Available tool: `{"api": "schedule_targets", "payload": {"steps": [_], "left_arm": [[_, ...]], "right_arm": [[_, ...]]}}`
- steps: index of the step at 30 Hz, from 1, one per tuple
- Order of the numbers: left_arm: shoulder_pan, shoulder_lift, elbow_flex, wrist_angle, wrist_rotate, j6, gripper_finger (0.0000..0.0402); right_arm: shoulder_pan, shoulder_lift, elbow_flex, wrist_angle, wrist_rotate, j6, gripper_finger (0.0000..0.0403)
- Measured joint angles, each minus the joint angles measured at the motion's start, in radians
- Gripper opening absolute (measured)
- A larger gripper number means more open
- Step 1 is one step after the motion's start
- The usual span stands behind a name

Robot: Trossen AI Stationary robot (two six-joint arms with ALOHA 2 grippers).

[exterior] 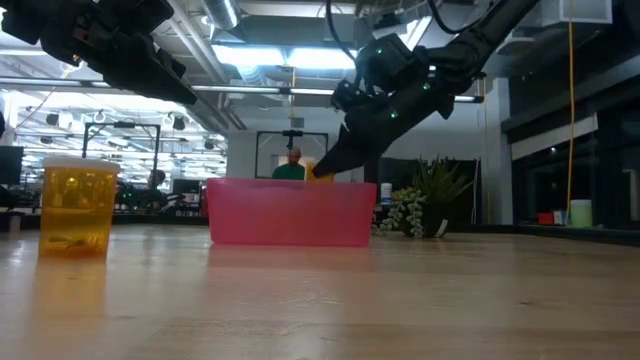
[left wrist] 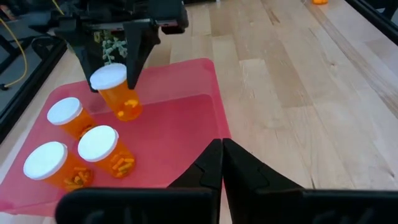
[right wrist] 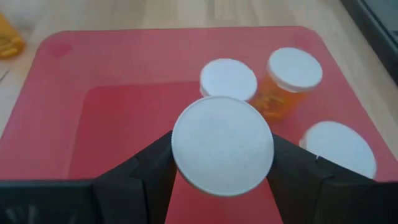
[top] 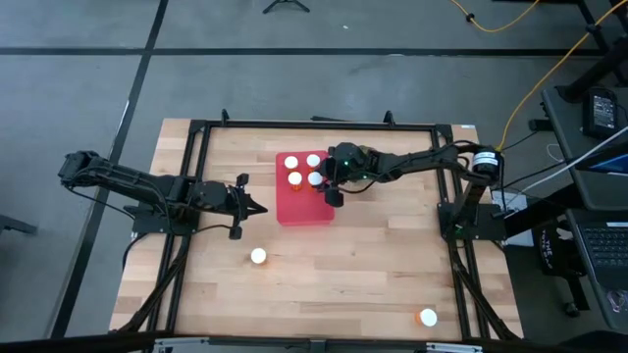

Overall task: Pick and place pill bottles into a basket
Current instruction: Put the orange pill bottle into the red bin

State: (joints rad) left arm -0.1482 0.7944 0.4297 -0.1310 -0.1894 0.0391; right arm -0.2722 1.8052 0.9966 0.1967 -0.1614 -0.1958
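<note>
The red tray (top: 302,208) lies at the table's middle. Three orange pill bottles with white caps (left wrist: 65,112) (left wrist: 99,144) (left wrist: 45,162) stand upright on its floor. My right gripper (top: 329,186) is over the tray's right part, shut on another pill bottle (left wrist: 118,93), which also shows in the right wrist view (right wrist: 222,144). My left gripper (top: 257,208) is shut and empty, above the table just left of the tray. Two more pill bottles (top: 258,256) (top: 428,317) stand on the table near the front. My right gripper pinches the pill bottle at its white cap (right wrist: 186,163), one finger (right wrist: 152,168) on each side. The fingers come from above, slanting down. The bottle hangs nearly upright, cap up, its orange body (left wrist: 124,104) below the fingers, over the tray's floor near the wall's top (exterior: 318,172).
A small green plant (exterior: 425,210) stands beyond the tray in the low view. A dark metal frame (top: 196,137) runs round the table's edges. Bare wood lies in front of the tray and to its right (top: 392,245).
</note>
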Motion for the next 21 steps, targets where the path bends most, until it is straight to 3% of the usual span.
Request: {"api": "schedule_targets", "payload": {"steps": [21], "left_arm": [[0.0, 0.0, 0.0, 0.0, 0.0, 0.0, 0.0007]], "right_arm": [[-0.004, 0.068, 0.0, 0.033, 0.0, -0.023, 0.0218]]}}
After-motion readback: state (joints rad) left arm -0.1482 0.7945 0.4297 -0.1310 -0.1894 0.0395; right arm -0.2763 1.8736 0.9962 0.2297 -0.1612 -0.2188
